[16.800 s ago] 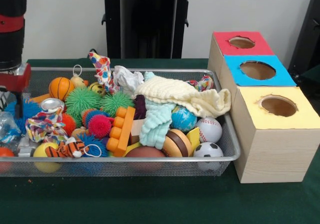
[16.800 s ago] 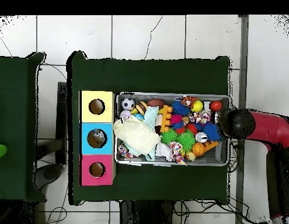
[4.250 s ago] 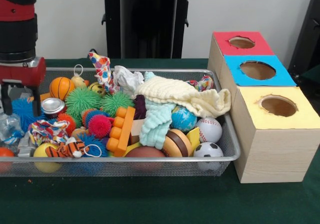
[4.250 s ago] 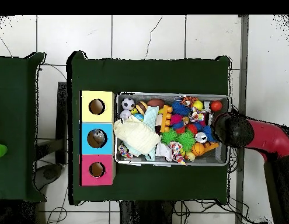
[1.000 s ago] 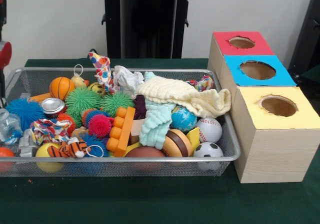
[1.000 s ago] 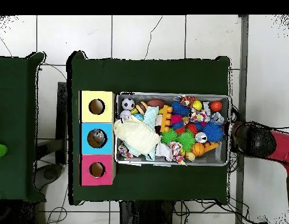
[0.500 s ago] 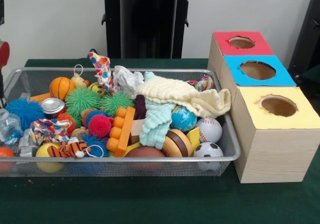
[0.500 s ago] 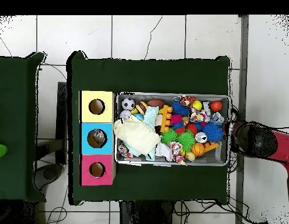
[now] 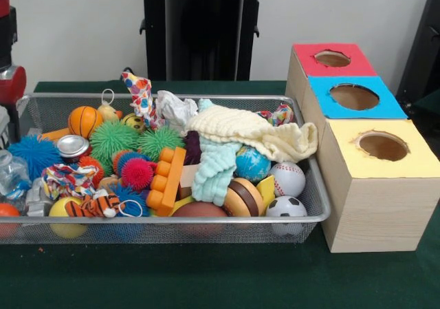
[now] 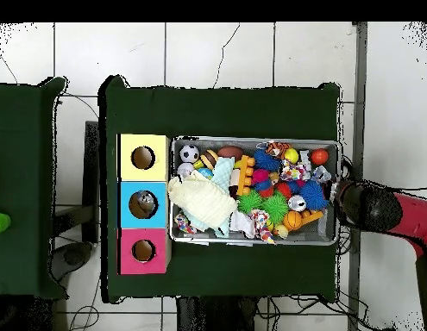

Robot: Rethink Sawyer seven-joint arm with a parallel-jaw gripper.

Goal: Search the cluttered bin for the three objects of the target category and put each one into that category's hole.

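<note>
The silver wire-mesh bin [image 9: 172,230] [image 10: 254,240] is full of toys. A short shiny silver can [image 9: 72,146] [image 10: 297,203] lies near its left end in the front view, between a blue spiky ball [image 9: 34,152] and a green one [image 9: 112,137]. A clear plastic bottle [image 9: 9,174] lies at the far left end, beside a grey blocky toy [image 9: 34,200]. I cannot make out a clear wrapper. The arm's red and black end [image 9: 9,82] [image 10: 370,207] hangs just outside that end of the bin. Its gripper is hidden.
Three wooden boxes stand beside the bin's other end, topped red [image 9: 332,58], blue [image 9: 354,97] and yellow [image 9: 382,146], each with a round hole. Something pale shows inside the blue box's hole [image 10: 144,204]. A cream knitted cloth [image 9: 251,131] covers toys near the boxes.
Since long ago the arm has left the bin's end and now hangs just outside it. In the last half second it edged back toward the bin. Since long ago the colourful crinkly cloth near the can has shifted.
</note>
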